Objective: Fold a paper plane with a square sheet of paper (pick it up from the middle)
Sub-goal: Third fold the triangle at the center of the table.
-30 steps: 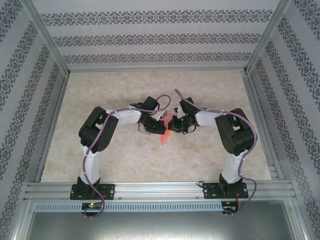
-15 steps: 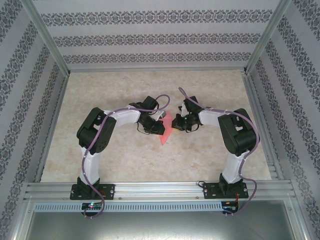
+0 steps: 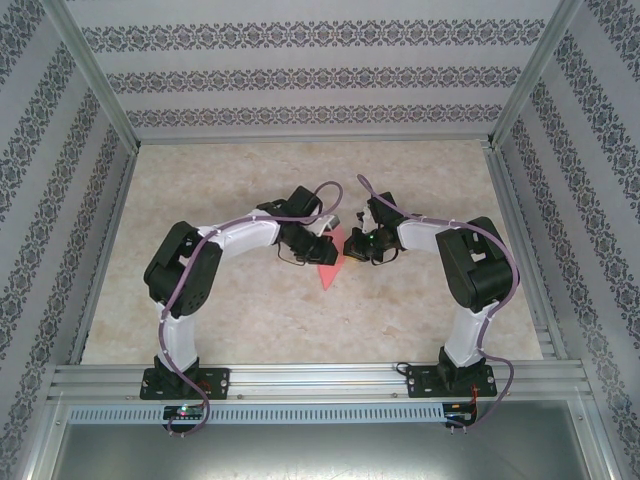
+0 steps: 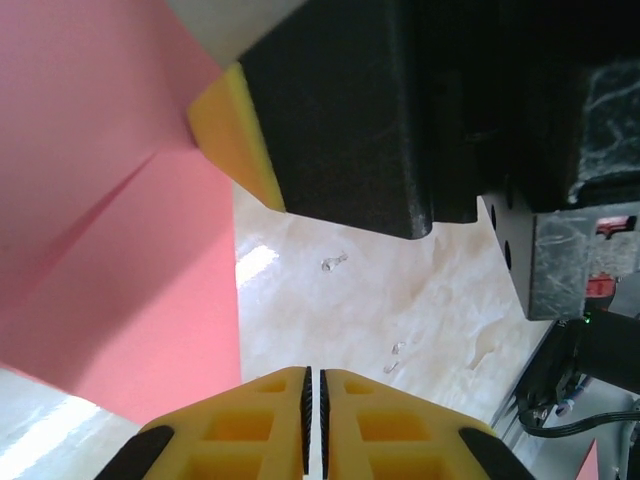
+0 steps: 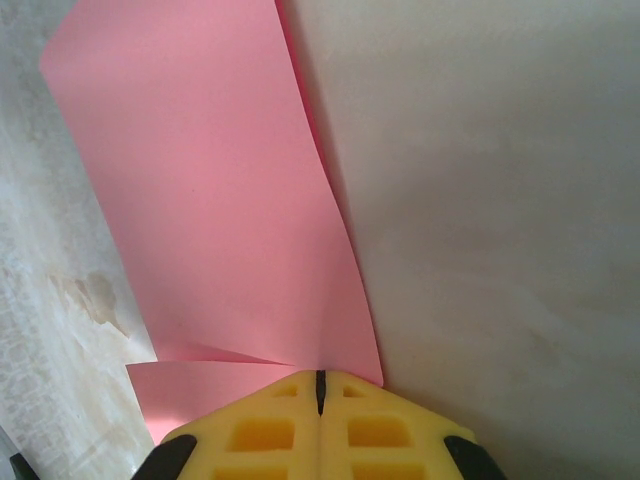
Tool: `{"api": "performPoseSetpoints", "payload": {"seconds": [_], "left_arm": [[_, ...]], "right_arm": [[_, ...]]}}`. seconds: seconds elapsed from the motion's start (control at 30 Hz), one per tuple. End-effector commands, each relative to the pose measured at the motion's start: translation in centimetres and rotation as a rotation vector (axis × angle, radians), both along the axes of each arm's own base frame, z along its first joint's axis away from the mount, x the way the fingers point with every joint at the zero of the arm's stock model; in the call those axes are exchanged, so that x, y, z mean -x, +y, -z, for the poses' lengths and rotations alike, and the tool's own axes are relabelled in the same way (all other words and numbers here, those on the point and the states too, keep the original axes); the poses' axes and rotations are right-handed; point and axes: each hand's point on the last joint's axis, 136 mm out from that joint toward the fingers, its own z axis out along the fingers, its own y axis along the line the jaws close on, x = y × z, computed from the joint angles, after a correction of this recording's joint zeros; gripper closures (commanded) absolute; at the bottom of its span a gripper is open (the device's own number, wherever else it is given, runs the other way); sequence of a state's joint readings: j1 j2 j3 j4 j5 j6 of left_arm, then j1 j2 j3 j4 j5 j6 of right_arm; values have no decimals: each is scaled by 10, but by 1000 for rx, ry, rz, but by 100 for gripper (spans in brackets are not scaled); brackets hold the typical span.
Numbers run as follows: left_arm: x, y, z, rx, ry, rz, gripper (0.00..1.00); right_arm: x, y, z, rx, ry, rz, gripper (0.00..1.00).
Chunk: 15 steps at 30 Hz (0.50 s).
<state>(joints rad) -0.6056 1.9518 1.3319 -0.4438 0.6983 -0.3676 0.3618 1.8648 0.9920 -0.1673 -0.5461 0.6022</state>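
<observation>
**Item:** square sheet of paper, pink-red, part-folded. It lies mid-worktop between the two claws, its narrow end pointing to 6 o'clock. One crease and a paler under-layer are visible in the right wrist view.

**Left claw**: fingers slightly open with only a narrow gap between them. It is at the sheet's 10 o'clock in the overhead view. From its own camera the sheet is at 10 o'clock of the fingertips, and its lower edge passes behind the left finger. No paper is caught in the gap.

**Right claw**: fully closed, at the sheet's 2 o'clock overhead. The sheet fans out toward 11 o'clock from the fingertip seam and appears pinched there at the crease. In the left wrist view its yellow pad touches the fold.

**Hazards, judged:**
- Tearing, if the claws draw apart while both are gripping.
- The thin sheet slipping from the right pinch, losing the flap.
- A crooked crease, if the flap goes down off the centre line.
- The claws colliding, as they work close together.
</observation>
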Motion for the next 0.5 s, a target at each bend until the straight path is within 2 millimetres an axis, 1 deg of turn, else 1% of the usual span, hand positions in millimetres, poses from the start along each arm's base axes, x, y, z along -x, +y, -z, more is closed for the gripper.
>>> {"api": "performPoseSetpoints", "payload": {"seconds": [0.0,0.17,0.3,0.47], "left_arm": [[9,-8,16,5,52,15,86],[20,-14,26,-6,75,46,86],[27,-4,40,-69,86,55,86],[37,6,58,-108,116,56,86]], "right_arm": [[8,-4,6,4,24,-5,97],[9,-7,10,11,34,2,97],[9,-8,10,19,33,1,97],[10,-12,11,43,36,-4,97]]}}
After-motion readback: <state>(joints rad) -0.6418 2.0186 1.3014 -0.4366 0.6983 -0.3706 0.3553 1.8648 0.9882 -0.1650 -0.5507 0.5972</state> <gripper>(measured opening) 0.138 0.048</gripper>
